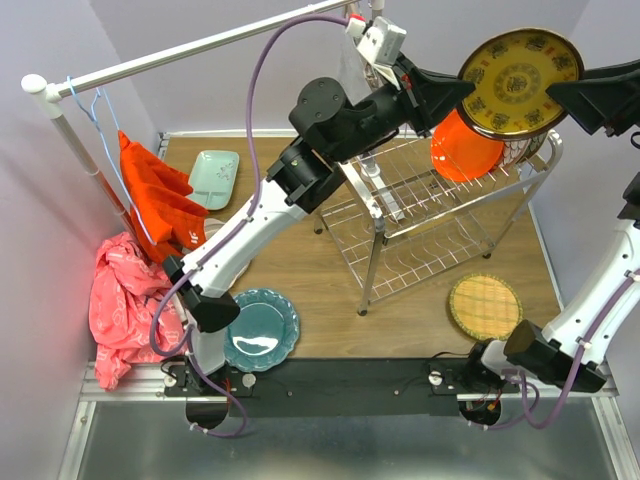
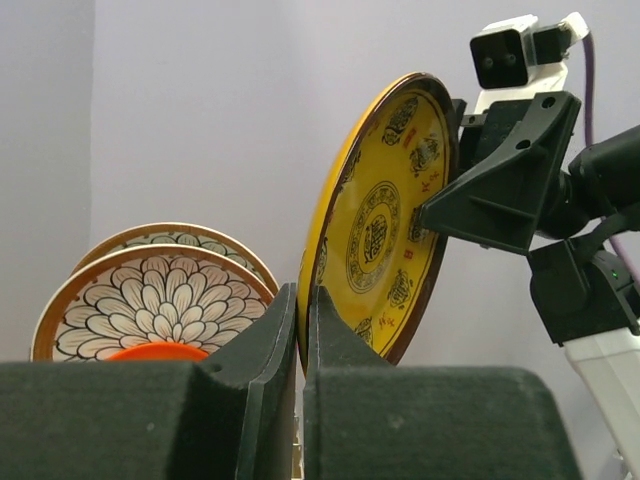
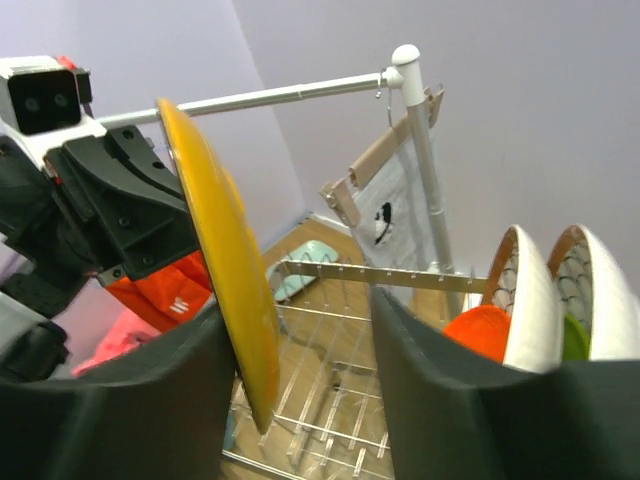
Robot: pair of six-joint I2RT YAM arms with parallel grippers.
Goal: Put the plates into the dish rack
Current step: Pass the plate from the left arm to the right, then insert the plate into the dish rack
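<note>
Yellow patterned plate (image 1: 520, 68) between two claws, dish rack (image 1: 420, 220) below
Left claw (image 2: 302, 300) clamps its rim; right claw (image 3: 300, 330) gapes around the opposite rim, should grip firmly before left releases

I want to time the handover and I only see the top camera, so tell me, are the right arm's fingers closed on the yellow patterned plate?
Observer: No. In the right wrist view the yellow patterned plate sits edge-on between the right fingers, close beside one, with a wide gap to the other.
Operator: Is the left arm holding it?
Observer: Yes. The left wrist view shows the left fingers pinched shut on its rim.
Operator: What is hidden behind it in the dish rack?
Observer: Two floral plates stand upright there, one behind the other.
</note>
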